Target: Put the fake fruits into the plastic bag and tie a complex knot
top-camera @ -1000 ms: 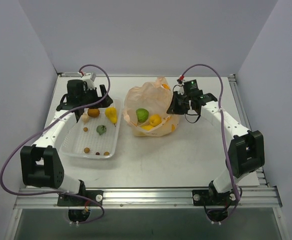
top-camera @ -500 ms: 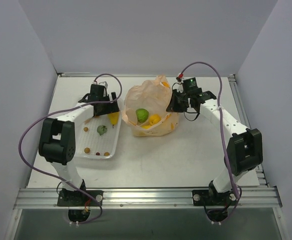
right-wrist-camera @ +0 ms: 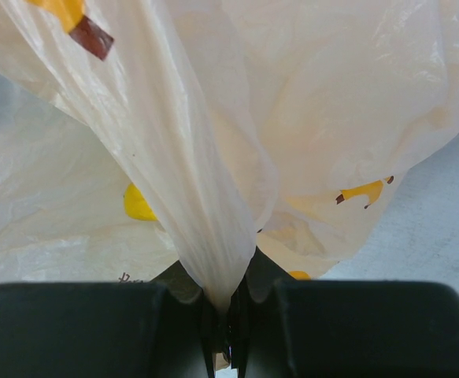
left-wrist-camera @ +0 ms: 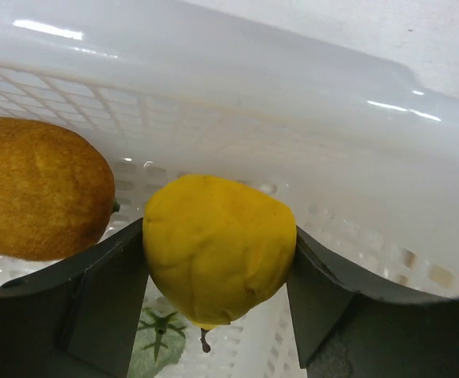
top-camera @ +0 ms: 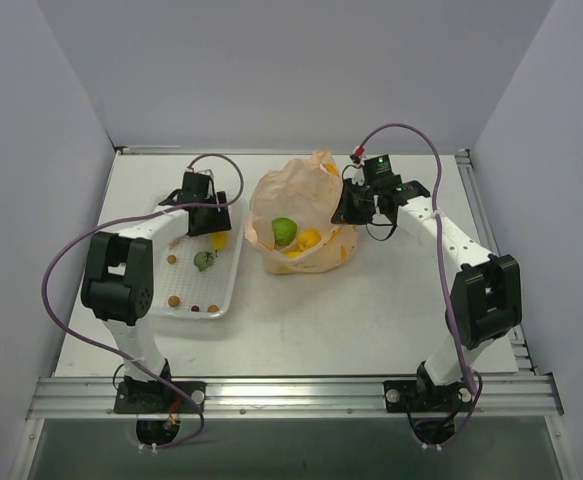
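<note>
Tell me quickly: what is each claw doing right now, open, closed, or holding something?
Left claw: closed on the yellow toy fruit in the mesh tray.
Right claw: closed, pinching the plastic bag.

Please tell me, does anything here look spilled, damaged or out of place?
Nothing stands out. The plastic bag stands open with fruits inside, its edge pinched by the right gripper. The left gripper grips a yellow fruit inside the white tray.
</note>
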### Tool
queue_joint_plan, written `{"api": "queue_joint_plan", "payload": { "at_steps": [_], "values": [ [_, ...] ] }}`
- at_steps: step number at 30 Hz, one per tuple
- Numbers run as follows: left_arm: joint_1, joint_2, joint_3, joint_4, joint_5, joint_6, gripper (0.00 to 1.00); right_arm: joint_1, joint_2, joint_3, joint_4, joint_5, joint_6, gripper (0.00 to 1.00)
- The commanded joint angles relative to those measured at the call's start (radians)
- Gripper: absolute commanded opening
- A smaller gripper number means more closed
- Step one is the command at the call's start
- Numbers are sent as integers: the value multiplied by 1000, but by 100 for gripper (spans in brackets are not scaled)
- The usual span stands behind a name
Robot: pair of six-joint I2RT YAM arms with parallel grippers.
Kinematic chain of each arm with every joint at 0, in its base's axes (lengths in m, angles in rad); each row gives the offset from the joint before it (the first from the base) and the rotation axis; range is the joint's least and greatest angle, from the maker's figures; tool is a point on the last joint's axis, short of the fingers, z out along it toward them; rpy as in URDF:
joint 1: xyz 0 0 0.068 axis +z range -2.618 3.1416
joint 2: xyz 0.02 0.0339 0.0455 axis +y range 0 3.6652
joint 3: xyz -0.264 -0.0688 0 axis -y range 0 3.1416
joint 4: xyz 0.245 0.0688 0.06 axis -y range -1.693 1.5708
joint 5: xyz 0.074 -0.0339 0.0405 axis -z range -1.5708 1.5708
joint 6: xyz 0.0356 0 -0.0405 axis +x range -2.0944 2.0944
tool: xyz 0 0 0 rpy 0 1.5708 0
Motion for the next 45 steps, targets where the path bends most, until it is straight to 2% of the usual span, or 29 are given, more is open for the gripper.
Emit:
{"api": "queue_joint_plan", "payload": {
  "at_steps": [1, 2, 5, 9, 13, 15, 19, 22, 28, 32, 33, 36, 38, 45],
  "values": [
    [12, -150, 59, 25, 51, 68, 54, 2, 17, 55, -17, 10, -17, 0],
    [15, -180, 66, 33, 103, 91, 47, 2, 17, 57, -17, 8, -17, 0],
    [13, -297, 126, 77, 264, 128, 36, 2, 19, 57, -19, 2, -15, 0],
    [-59, -386, 168, 266, 411, 143, 32, 6, 23, 54, -16, -4, -4, 0],
    [-158, -343, 199, 407, 542, 137, 32, 7, 29, 57, -11, -4, 3, 0],
    [-204, -310, 195, 421, 554, 137, 32, 7, 29, 60, -8, -3, 5, 0],
    [-319, -247, 143, 447, 531, 229, 32, 4, 28, 57, 1, 2, 23, 0],
    [-347, -173, 131, 427, 490, 263, 33, -2, 19, 45, 7, 5, 36, 0],
    [-356, -37, 134, 455, 413, 309, 41, -5, -1, 15, 10, 0, 36, 0],
    [-356, 19, 172, 449, 421, 315, 47, -7, -9, 0, 12, 3, 39, 0],
    [-360, 14, 177, 449, 433, 313, 61, -7, -11, -3, 12, 2, 37, 0],
    [-358, -33, 208, 433, 485, 306, 86, -8, -14, -5, 10, 2, 36, 0],
    [-358, -73, 244, 390, 541, 307, 95, -8, -15, -3, 7, 2, 34, 0],
    [-260, -320, 278, 250, 631, 284, 97, -14, -14, 2, 9, -4, 28, 0]
  ]
}}
